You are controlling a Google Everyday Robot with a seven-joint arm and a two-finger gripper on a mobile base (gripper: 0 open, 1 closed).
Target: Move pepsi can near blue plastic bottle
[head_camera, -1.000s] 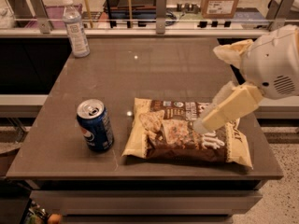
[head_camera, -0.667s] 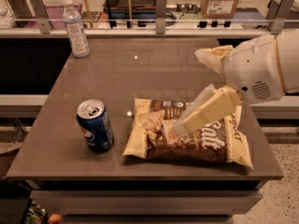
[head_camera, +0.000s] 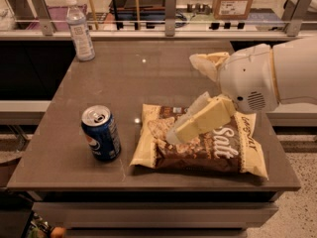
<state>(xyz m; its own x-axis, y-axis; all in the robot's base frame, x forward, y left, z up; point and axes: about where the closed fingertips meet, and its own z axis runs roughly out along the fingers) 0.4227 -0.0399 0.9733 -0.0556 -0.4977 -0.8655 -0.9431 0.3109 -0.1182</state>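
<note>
The pepsi can stands up on the bench, near the front L side. It is dark blue w/ a silver top, & the tab is on top. The round logo shows low on its side.

The blue plastic bottle stands up at the far L corner of the bench. It has a white cap & a pale label. Can & bottle are well apart, w/ bare bench btw them.

A snack bag lies flat just R of the can, w/ a small gap btw them. The bag is yellow & brown & has the word "Salt" on it.

The pincer is on the R side, at the end of the fat white arm. Its two pale yellow fingers are spread wide & hold nothing. The low finger points down & L over the bag; can't tell if it touches the bag. The pincer is near the can but not at it.

A cardboard box sits far back, past the bench.
</note>
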